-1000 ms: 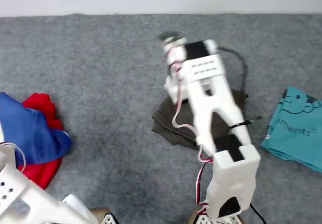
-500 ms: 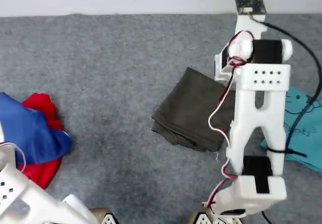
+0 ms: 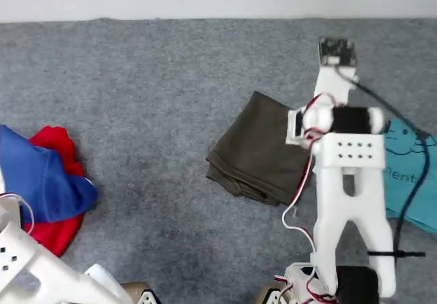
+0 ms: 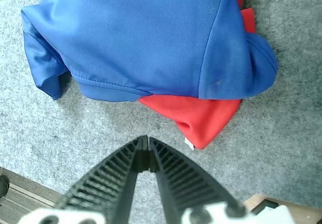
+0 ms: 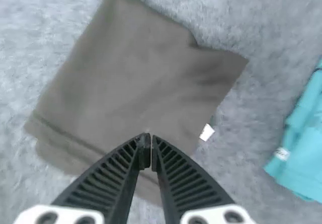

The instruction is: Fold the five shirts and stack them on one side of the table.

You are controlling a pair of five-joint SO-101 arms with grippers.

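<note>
Right hand and left hand are both pressed together and empty; the folded olive shirt at centre frame may fall open if pinched by one layer and dragged to the teal shirt at right.

Your right arm: white moulded links, black servo blocks, red-and-white wires, one black cable, a row of small holes across its bracket. Your left arm: white, with similar holes. Your left claw and right claw: black ribbed fingers on white mounts.
</note>
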